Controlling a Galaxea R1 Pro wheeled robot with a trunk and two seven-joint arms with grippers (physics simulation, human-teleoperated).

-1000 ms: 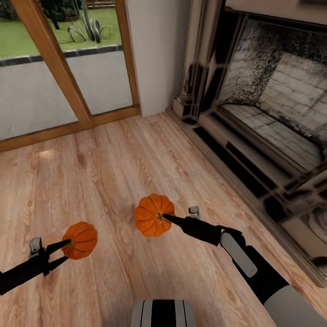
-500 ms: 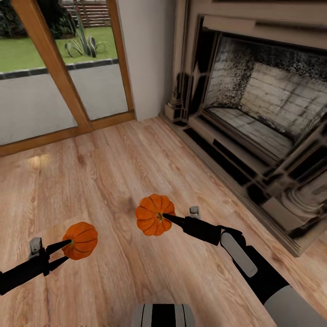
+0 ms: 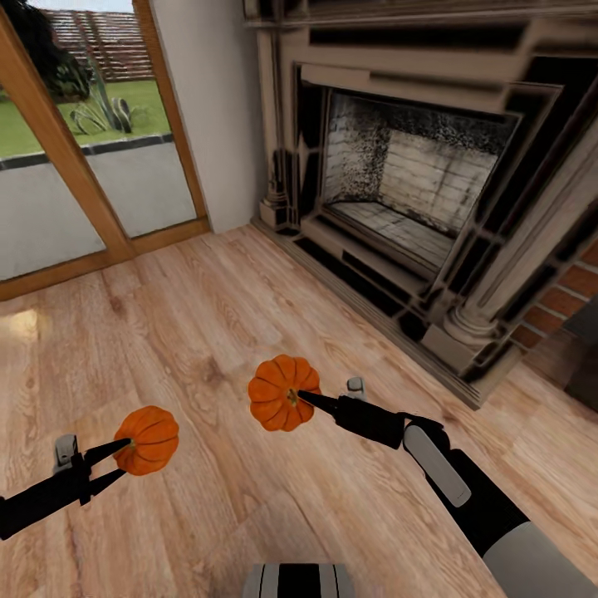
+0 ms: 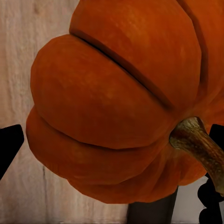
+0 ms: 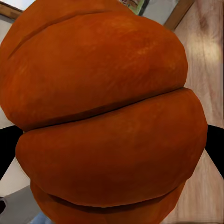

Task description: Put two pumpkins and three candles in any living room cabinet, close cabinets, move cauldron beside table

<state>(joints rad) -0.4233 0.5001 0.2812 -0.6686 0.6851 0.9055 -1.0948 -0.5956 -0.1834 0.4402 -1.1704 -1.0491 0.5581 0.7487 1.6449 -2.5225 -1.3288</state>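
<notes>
1. Left gripper (image 3: pixel 123 455) pinching one pumpkin (image 3: pixel 148 439), held in the air above the wooden floor (image 3: pixel 208 332).
2. Right gripper (image 3: pixel 306 400) clamped on the second pumpkin (image 3: pixel 281 393), also off the floor, well apart from the first.
3. Close up: ribbed orange skin and a brown stem (image 4: pixel 198 142) between the left fingers (image 4: pixel 9 144).
4. Ahead at right, a stone fireplace (image 3: pixel 415 183); at left, a wood-framed glass door (image 3: pixel 66 166) facing grass.
</notes>
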